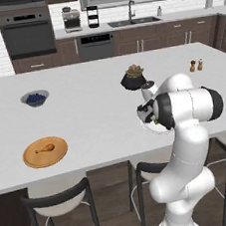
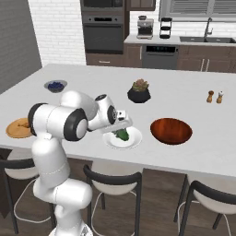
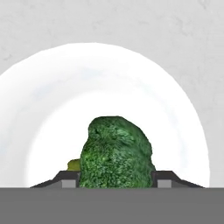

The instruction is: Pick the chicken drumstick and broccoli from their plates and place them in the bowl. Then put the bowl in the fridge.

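A dark green broccoli (image 3: 116, 153) sits on the small white plate (image 3: 109, 70) near the island's front edge. My gripper (image 3: 116, 183) reaches down over it, and its two fingertips press against the floret's left and right sides. From the right base, the broccoli (image 2: 122, 134) shows under the gripper (image 2: 120, 131) on the white plate (image 2: 134, 141). The reddish-brown bowl (image 2: 171, 130) stands just right of that plate. Far to the left, the golden chicken drumstick (image 1: 45, 148) lies on the tan wooden plate (image 1: 60, 155).
A black succulent pot (image 1: 133, 79) stands behind the white plate. A grey bowl of blueberries (image 1: 35, 98) is at the back left. Salt and pepper shakers (image 2: 215, 97) stand at the right. Dark stools (image 1: 56, 202) line the island's front edge.
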